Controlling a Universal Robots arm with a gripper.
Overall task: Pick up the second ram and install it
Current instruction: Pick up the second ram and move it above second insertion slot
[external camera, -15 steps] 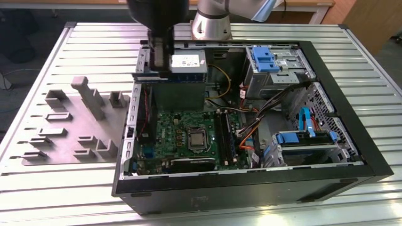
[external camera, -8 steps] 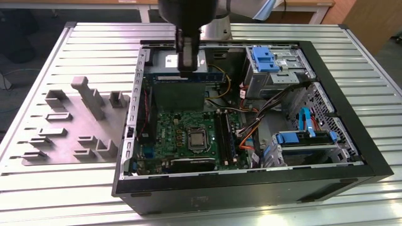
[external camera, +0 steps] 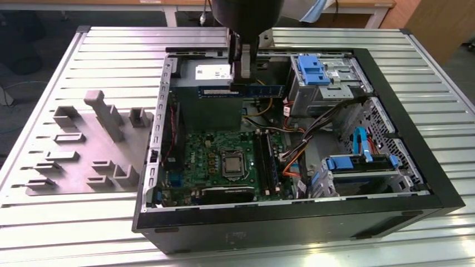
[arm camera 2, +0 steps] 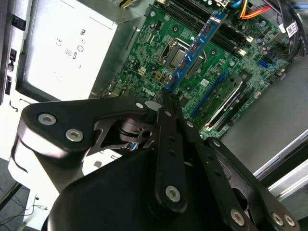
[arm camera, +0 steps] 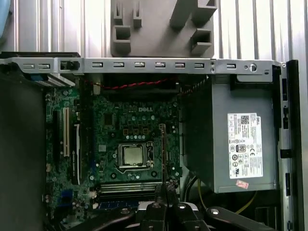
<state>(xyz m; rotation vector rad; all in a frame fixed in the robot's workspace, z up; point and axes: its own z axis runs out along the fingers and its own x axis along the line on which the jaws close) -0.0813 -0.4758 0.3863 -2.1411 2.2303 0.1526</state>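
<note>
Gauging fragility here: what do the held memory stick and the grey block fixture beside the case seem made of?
The second ram, pinched in the claw: blue-green circuit board, likely fibreglass laminate, black chips. The fixture: uniform matte grey blocks, probably plastic.

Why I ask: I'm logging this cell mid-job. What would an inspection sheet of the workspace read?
Surface: slatted metal table carrying an open computer case.
Job's things: second ram held in the air above the case interior, not seated in a motherboard slot.
Clutter: grey fixture on the table, at the exterior view's left of the case.
Grippers: pincer shut on the second ram.
Cables: wire bundle loose inside the case; red wire along the case's edge.
Surroundings: wooden furniture beyond the table.
</note>
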